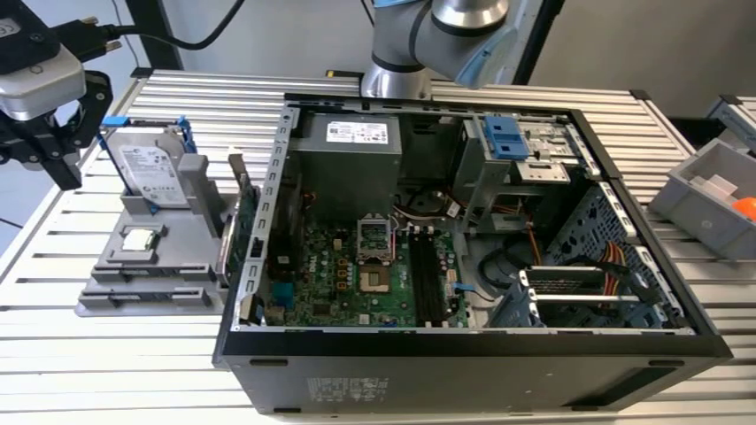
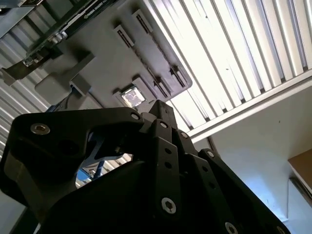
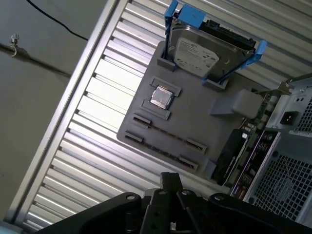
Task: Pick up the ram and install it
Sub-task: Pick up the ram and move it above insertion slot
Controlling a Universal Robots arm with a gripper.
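Black gripper (image 3: 170, 181) hovers over the ribbed metal table (image 3: 97, 97), fingers pinched together, nothing held. The ram (image 3: 162, 150), hard to make out, seems to stand edge-up in the grey fixture tray (image 3: 195, 112). Probably light, stiff, fragile; grip the long flat faces at mid-length.

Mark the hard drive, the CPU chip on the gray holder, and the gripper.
hard drive (image 3: 197, 52): first wrist view, on its labelled silver face.
CPU chip (image 3: 161, 97): first wrist view, centre of its metal lid.
gripper (image 1: 45, 142): exterior view, between its black fingertips, at that view's left.
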